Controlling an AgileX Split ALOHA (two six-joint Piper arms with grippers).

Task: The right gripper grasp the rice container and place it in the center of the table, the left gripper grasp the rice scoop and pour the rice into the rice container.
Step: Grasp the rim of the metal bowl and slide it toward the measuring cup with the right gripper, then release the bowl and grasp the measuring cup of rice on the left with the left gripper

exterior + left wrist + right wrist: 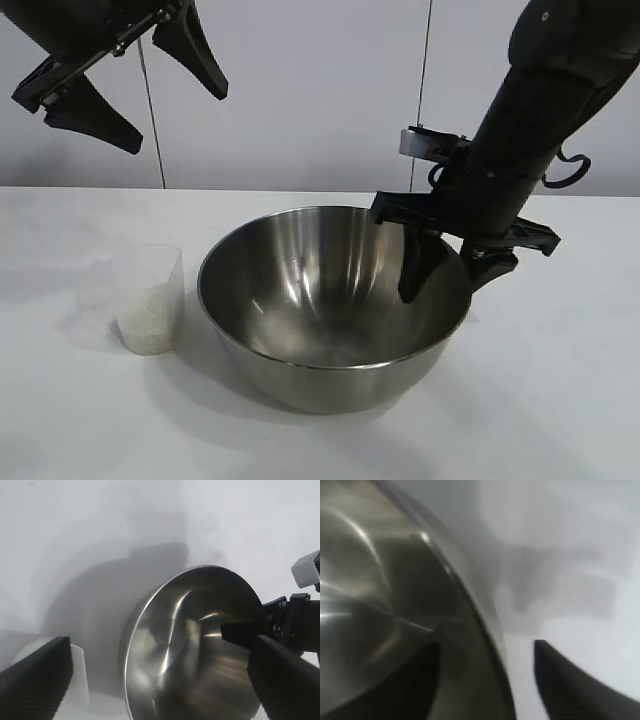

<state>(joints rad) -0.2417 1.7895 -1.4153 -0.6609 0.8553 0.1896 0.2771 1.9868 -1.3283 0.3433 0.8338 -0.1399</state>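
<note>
The rice container (320, 300), a large shiny steel bowl, stands on the white table (560, 400) near the middle. My right gripper (455, 272) is open astride the bowl's right rim, one finger inside and one outside, with a gap on each side of the rim (470, 605). The rice scoop (150, 300), a small clear cup with rice (148, 335) in its bottom, stands just left of the bowl. High above it at the far left, my left gripper (175, 118) hangs open and empty. In the left wrist view the bowl (185, 655) and the scoop (77, 675) lie below it.
A pale wall rises behind the table's far edge (300, 190). White tabletop stretches in front of the bowl and to its right.
</note>
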